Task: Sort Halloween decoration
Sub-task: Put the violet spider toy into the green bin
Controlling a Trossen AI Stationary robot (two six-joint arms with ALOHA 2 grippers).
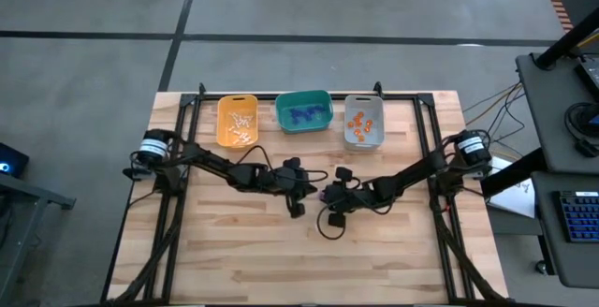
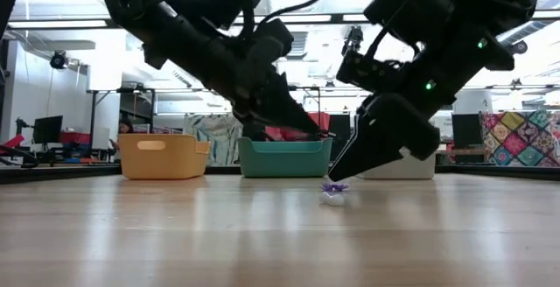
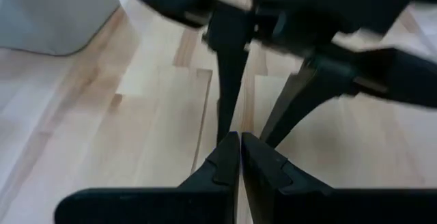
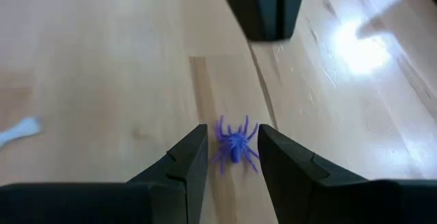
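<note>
A purple-blue spider trinket [image 4: 235, 145] lies flat on the wooden table near its middle, also visible in the low view [image 2: 332, 186]. My right gripper [image 4: 232, 130] is open; its fingers stand on either side of the spider, their tips just above it [image 2: 339, 170], without touching it. My left gripper [image 3: 240, 136] is shut with nothing visible between its fingers. It hangs above the table just beyond the spider [image 2: 317, 131], facing the right gripper. A small white trinket [image 4: 17, 132] lies on the table off to one side.
Along the far edge stand three bins: a yellow bin [image 1: 238, 120] with white pieces, a teal bin [image 1: 303, 110] with purple-blue pieces and a grey bin [image 1: 363, 122] with orange pieces. The two grippers are close together at mid-table. Bare wood lies toward the near edge [image 1: 309, 260].
</note>
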